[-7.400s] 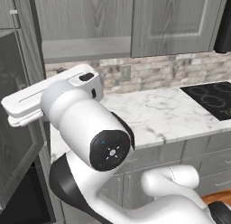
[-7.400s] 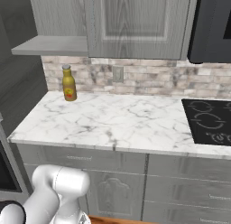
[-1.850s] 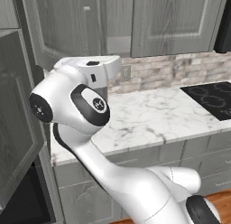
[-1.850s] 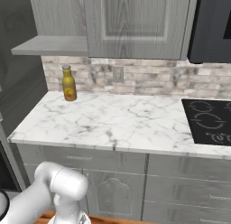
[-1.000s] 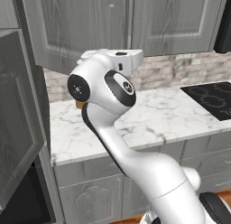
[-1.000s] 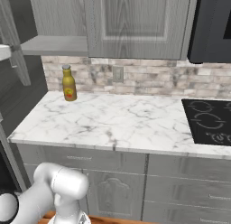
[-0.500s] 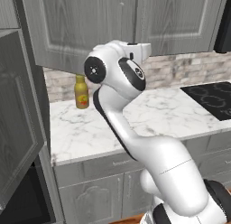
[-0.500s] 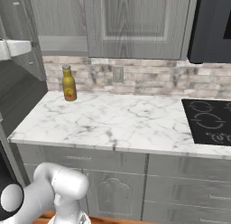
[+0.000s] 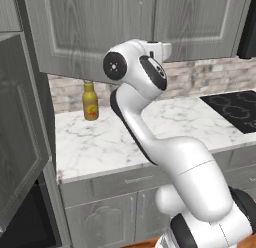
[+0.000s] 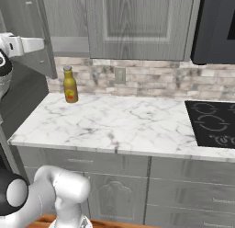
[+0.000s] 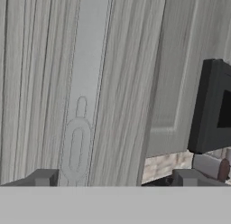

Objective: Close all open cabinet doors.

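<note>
An upper grey wood-grain cabinet door (image 9: 95,32) stands partly swung out over the counter; the right base view shows it edge-on (image 10: 40,38). My white hand (image 9: 159,48) is pressed up against its right edge. In the hand view the door's panel (image 11: 113,83) is very close in front of my gripper (image 11: 115,180), which is open with nothing between its fingertips (image 11: 45,178). A second tall grey door (image 9: 20,132) hangs open at the far left beside the counter. The neighbouring upper door (image 10: 137,25) is shut.
A yellow sauce bottle (image 9: 90,101) stands at the back of the white marble counter (image 9: 125,137). A black cooktop (image 10: 213,123) lies at the right, with a black microwave (image 10: 215,27) above it. Grey drawer fronts (image 10: 193,172) run below the counter.
My arm has swung up and to the right, from the left side to the upper cabinet. The upper door has swung with the hand toward the cabinet front. The bottle came into sight.
</note>
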You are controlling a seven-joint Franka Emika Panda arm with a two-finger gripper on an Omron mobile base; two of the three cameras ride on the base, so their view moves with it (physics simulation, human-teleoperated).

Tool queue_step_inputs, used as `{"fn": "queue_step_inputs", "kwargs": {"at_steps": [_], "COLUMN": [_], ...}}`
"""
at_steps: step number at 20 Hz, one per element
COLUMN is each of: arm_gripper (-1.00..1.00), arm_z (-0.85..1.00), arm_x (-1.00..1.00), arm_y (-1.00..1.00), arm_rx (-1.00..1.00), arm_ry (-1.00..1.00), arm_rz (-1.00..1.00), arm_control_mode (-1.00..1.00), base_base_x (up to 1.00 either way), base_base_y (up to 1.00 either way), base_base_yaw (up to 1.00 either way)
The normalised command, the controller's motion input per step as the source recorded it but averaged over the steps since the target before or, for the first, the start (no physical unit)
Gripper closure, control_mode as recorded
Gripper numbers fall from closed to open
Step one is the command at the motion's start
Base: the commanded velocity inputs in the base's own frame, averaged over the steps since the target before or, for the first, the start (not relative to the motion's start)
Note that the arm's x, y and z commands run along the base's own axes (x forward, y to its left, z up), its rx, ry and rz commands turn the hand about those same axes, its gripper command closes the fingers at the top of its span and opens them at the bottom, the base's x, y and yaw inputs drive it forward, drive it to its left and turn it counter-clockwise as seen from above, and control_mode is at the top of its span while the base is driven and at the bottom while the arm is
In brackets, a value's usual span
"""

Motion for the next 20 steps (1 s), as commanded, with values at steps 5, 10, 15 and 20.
{"fn": "queue_step_inputs", "kwargs": {"at_steps": [5, 10, 15, 20], "arm_gripper": [-1.0, -1.0, -1.0, -1.0], "arm_z": [0.0, 0.0, 0.0, -0.08], "arm_x": [0.36, 0.48, 0.54, 0.56], "arm_y": [-0.28, -0.26, -0.18, -0.18], "arm_rx": [0.01, 0.0, 0.0, 0.0], "arm_ry": [0.04, 0.05, 0.02, 0.0], "arm_rz": [0.0, 0.0, 0.0, 0.0], "arm_control_mode": [-1.0, -1.0, -1.0, -1.0], "base_base_x": [0.0, 0.0, 0.0, 0.0], "base_base_y": [0.0, 0.0, 0.0, 0.0], "base_base_yaw": [0.0, 0.0, 0.0, 0.0]}}
